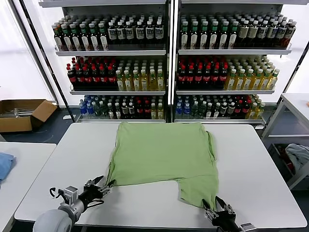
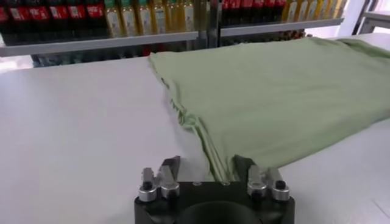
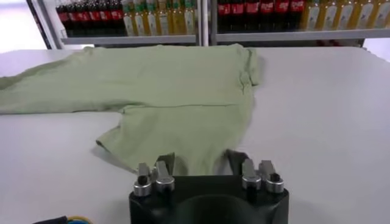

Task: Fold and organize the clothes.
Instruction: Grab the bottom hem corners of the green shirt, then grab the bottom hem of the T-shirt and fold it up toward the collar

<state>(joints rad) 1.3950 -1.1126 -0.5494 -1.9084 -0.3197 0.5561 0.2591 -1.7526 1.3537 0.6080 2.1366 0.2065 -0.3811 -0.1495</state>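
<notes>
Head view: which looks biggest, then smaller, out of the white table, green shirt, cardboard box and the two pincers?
1. white table
2. green shirt
3. cardboard box
4. left pincer and right pincer: alike, both small.

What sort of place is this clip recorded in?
Probably a mock retail or test lab: shelves stocked with bottled drinks behind a white table holding a green shirt, with a cardboard box on the floor.

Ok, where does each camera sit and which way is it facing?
Head view: high, looking down at shirt, white table, bottle shelves; both arms show.
Left wrist view: behind left gripper, facing shirt's corner.
Right wrist view: behind right gripper, facing shirt's sleeve.
All three share the shirt.
</notes>
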